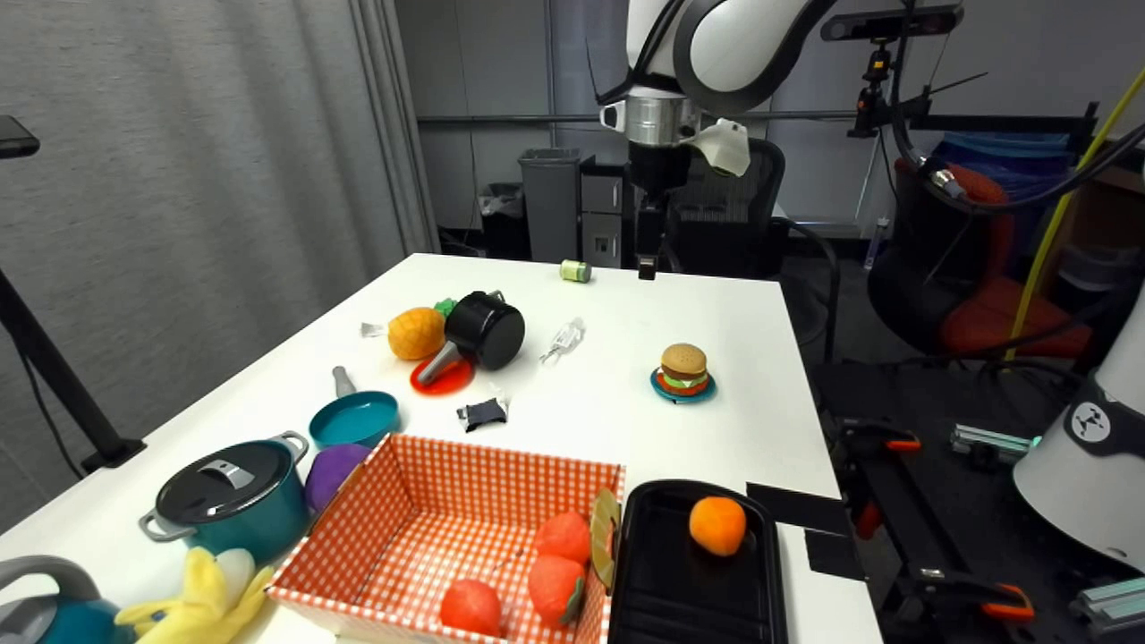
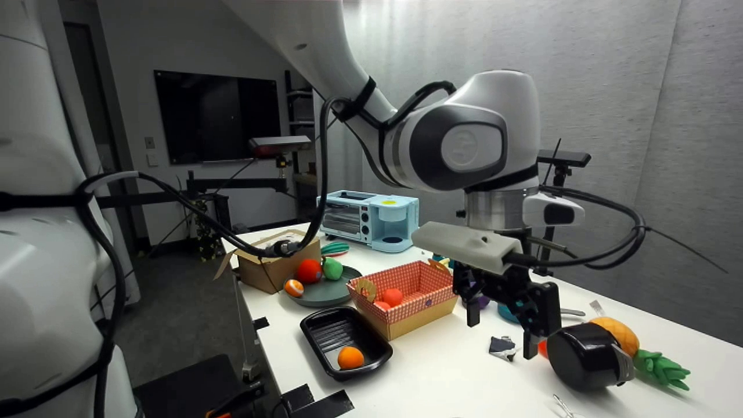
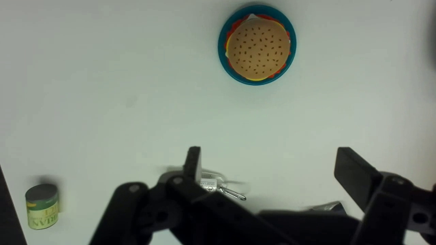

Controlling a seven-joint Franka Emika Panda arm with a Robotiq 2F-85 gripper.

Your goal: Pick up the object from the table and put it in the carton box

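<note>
Exterior view: nearest, midway across the desk (image 1: 617, 420), sits the box (image 1: 510, 474), open top up and walls sloping outward, which should let things be dropped in from above; red fruit (image 1: 556, 586) lies inside. Between it and the edge by the robot's base (image 1: 1078, 501) stands the tray (image 1: 680, 590), its rim likely meant to stop the orange (image 1: 717, 526) rolling off. Past the box lies the foil packet (image 1: 483, 412); farther, toward the base edge, the burger (image 1: 684, 362) sits on a small dish (image 1: 660, 386). Toward the opposite edge, by the curtain (image 1: 197, 161), the pan (image 1: 503, 335) lies tipped, its handle (image 1: 438, 363) over a red disc (image 1: 458, 380), with the clear packet (image 1: 565, 337) just beside. Above the desk between the clear packet and the burger hangs the pincer (image 3: 269, 163), fingers (image 3: 356, 177) spread wide and pinching nothing, presumably high to clear the pan. Which loose thing is the task's object I cannot tell; the burger shows ahead of the fingers in the wrist view. Near the far edge the can (image 1: 575, 271) lies on its side and could roll.
</note>
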